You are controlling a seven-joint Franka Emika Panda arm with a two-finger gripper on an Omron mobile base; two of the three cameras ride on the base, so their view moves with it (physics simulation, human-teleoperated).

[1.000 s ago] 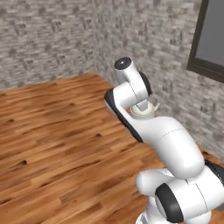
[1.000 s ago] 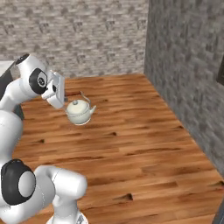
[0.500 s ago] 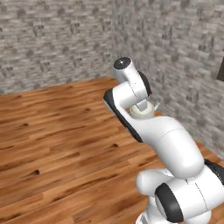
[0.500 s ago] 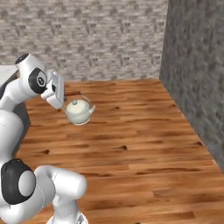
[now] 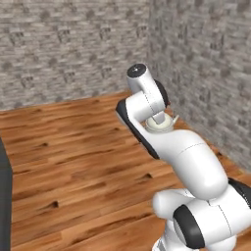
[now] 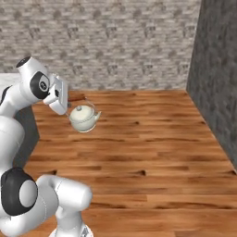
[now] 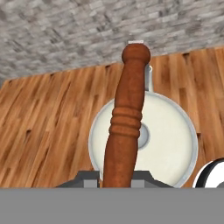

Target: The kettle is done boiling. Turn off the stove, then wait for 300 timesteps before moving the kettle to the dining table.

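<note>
I count one kettle [image 6: 84, 118] hanging from my tool [image 6: 69, 104], one reddish handle [image 7: 126, 127] across it, two stone walls beyond.

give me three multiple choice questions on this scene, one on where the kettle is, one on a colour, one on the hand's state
1. Where is the kettle?
A. standing on the floor
B. hanging in the air above the wood floor
C. on a stove

2. What colour is the kettle's handle?
A. reddish brown
B. black
C. steel grey

3. What is the hand doing?
A. open and empty
B. shut on nothing
C. shut on the handle

Answers: 1 B, the right base view shows the kettle hanging clear of the boards. 2 A, the hand view shows a reddish-brown turned handle. 3 C, the handle runs up from between the fingertips.
</note>
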